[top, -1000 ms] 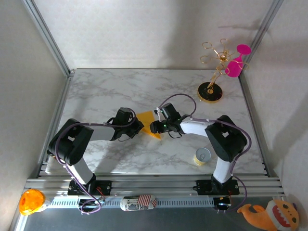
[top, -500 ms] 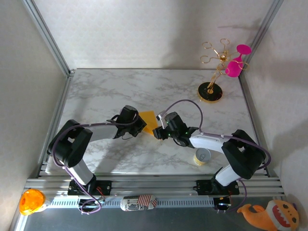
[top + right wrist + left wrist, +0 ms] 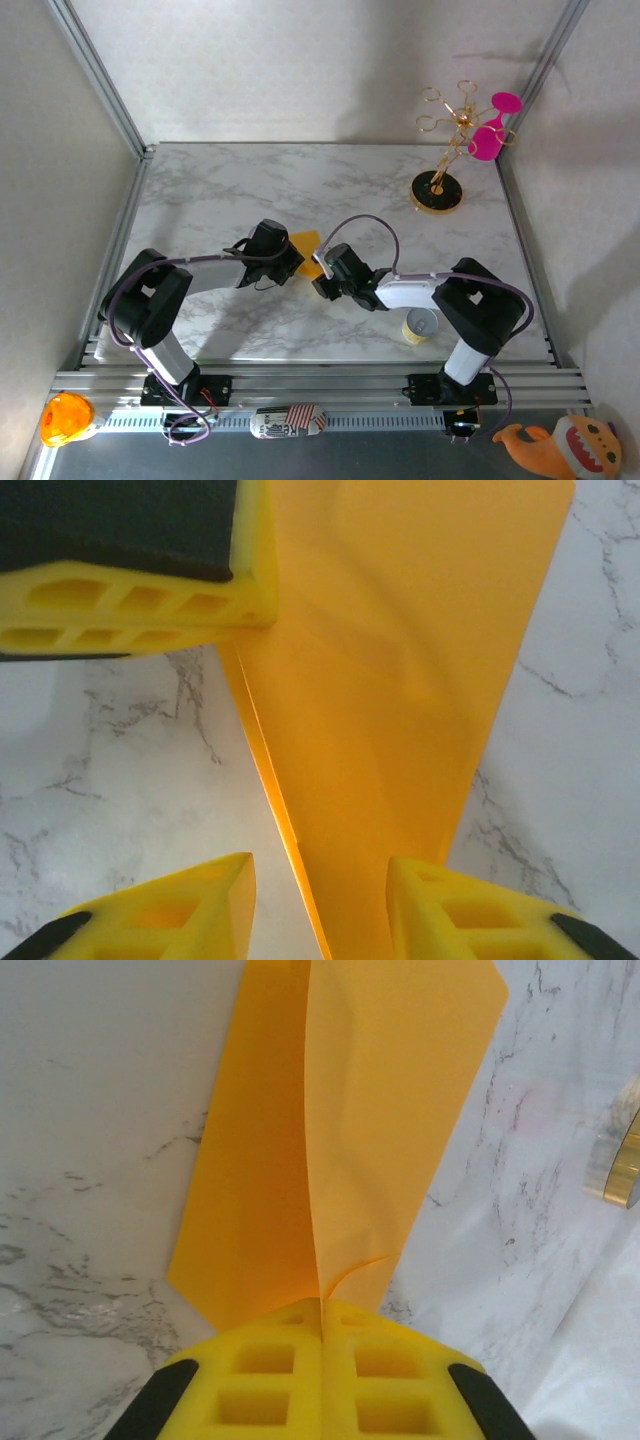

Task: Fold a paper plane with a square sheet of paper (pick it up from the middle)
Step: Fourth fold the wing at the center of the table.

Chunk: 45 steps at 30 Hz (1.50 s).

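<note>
1. The sheet of paper (image 3: 330,1120) is matte yellow-orange, folded along one straight centre crease into two flaps. The flap to the left of the crease reads darker, the right one lighter.
2. A small curved wrinkle sits on the right flap just ahead of the left fingers (image 3: 260,1370).
3. The left fingers are pressed together, clamped on the crease at the paper's near end. The rest of the sheet runs straight out ahead of them, low over the table (image 3: 250,180).
4. The right fingers (image 3: 190,910) stand apart. The paper's narrowing end reaches down between them, with bare marble showing between the paper's edge and the finger on the left of the right wrist view. Whether the other finger touches the sheet, I cannot tell.
5. In that same view, one left finger sits at the paper's far corner, across from the right fingers.
6. From above, the paper (image 3: 305,243) lies between the two sets of fingers, which face each other close together.
7. Room: there is wide bare marble beyond both sets of fingers. A gold stand (image 3: 437,192) sits well off beyond the right fingers, and a tin can (image 3: 420,325) stands behind them, near the table's front edge.
</note>
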Each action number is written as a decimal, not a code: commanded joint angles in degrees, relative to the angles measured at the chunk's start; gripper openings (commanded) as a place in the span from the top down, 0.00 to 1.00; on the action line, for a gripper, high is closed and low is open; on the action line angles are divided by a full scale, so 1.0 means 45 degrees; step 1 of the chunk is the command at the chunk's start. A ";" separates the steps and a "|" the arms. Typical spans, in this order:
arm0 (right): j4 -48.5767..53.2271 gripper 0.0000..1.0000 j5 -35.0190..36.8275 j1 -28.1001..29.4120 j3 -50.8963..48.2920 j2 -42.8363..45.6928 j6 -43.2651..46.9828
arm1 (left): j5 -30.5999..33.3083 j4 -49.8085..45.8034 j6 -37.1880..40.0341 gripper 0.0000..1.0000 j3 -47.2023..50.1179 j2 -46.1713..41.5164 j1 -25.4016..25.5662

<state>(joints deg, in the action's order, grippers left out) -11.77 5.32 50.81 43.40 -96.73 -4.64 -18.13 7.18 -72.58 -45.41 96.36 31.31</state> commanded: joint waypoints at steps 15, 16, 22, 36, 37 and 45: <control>0.0017 0.70 0.0673 0.0273 0.0903 -0.1114 0.1459 | 0.0148 -0.0530 -0.0239 0.96 -0.0455 -0.0308 0.0102; 0.0042 0.71 0.0659 0.0273 0.0903 -0.1119 0.1495 | 0.0151 -0.0541 -0.0239 0.96 -0.0456 -0.0314 0.0105; 0.0106 0.82 0.0654 0.0289 0.0884 -0.1143 0.1557 | 0.0176 -0.0626 -0.0213 0.89 -0.0422 -0.0581 -0.0065; -0.0153 0.88 0.0400 0.0235 0.0707 -0.0823 0.1892 | -0.0519 0.0098 0.0901 0.65 0.1642 -0.2976 -0.2125; -0.0158 0.89 0.0356 0.0238 0.0699 -0.0839 0.1892 | -0.0756 0.0286 0.0933 0.68 0.1686 -0.2801 -0.2062; -0.0119 0.89 0.0044 0.0079 0.0718 -0.0858 0.1834 | -0.1632 0.1314 0.1007 0.79 0.1405 -0.0946 -0.1320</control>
<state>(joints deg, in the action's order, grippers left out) -11.79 7.03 51.29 46.19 -101.06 3.27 -23.14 10.52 -68.77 -38.46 89.86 24.36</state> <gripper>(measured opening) 0.111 0.213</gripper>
